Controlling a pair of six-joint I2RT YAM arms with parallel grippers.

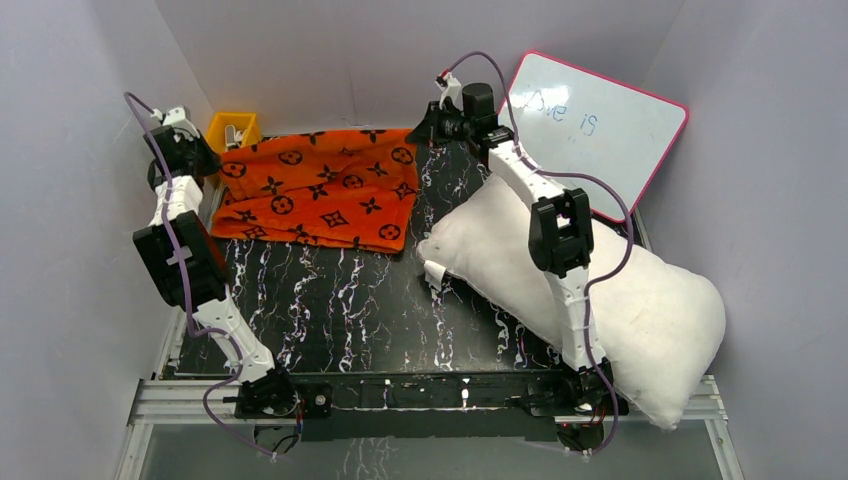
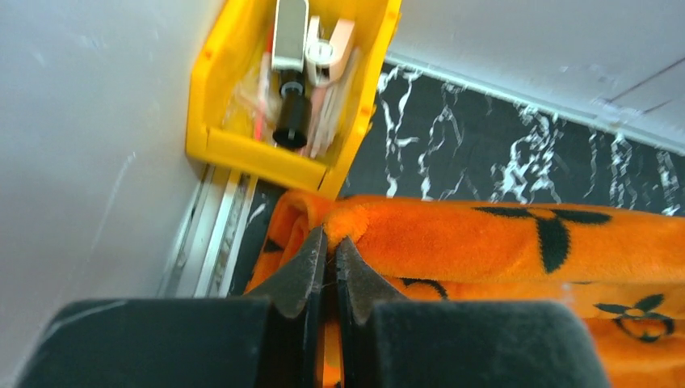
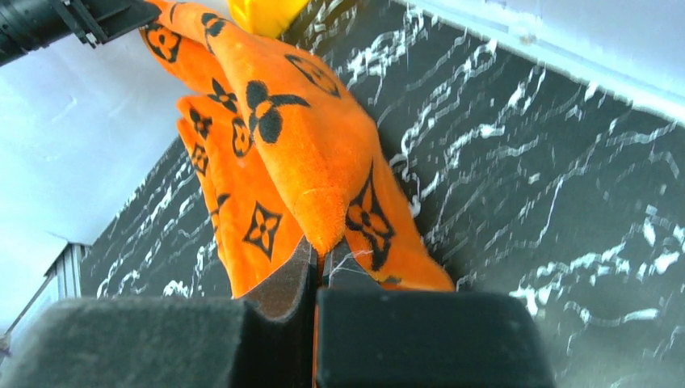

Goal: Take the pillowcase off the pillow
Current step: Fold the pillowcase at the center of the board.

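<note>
Pillow (image 1: 640, 300) lies bare at near right of the worktop (image 1: 350, 300), no orange on it. Pillowcase (image 1: 320, 190) is spread out at far left, close to the pillow's corner but not around it. Left fingers (image 2: 303, 275) are pinched tight on its far-left corner, just beside the yellow bin (image 2: 258, 153). Right fingers (image 3: 283, 287) are pinched on the far-right corner. Judged: case is off, step = set-down. Next: both let go & lift w/o snagging the fleece
</note>
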